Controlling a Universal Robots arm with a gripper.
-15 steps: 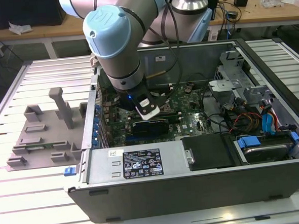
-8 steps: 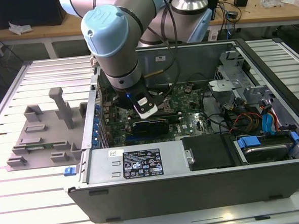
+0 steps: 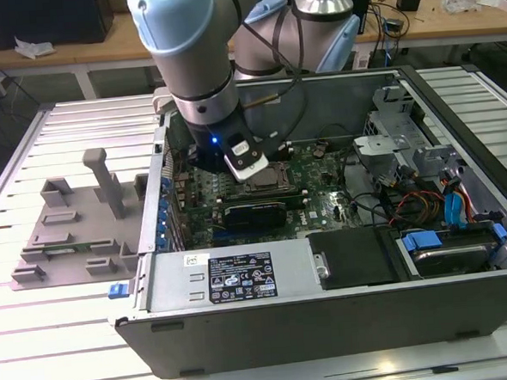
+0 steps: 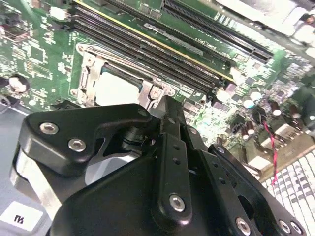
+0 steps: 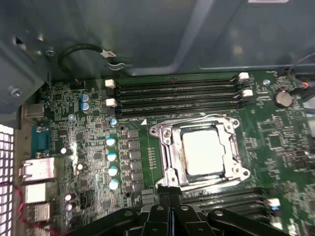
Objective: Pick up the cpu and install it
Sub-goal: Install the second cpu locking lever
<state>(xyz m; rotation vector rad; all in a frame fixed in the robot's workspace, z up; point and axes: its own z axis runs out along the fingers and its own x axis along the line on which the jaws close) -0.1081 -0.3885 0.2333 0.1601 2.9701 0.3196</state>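
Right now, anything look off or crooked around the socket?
Nothing stands out. The cpu lies flat and square inside the socket frame on the motherboard, edges parallel to the frame. The gripper sits just beside the frame, not on the chip. No loose parts or damage visible around it.

A ribbed metal table point(image 3: 40, 358) fills the near ground; wooden workbenches point(image 3: 73, 53) stand far behind, cluttered.

Cpu point(image 4: 117, 88) sat in socket frame point(image 4: 88, 66) on green board point(image 4: 29, 54); black gripper point(image 4: 165, 110) fingers together, tips just beside frame's edge.
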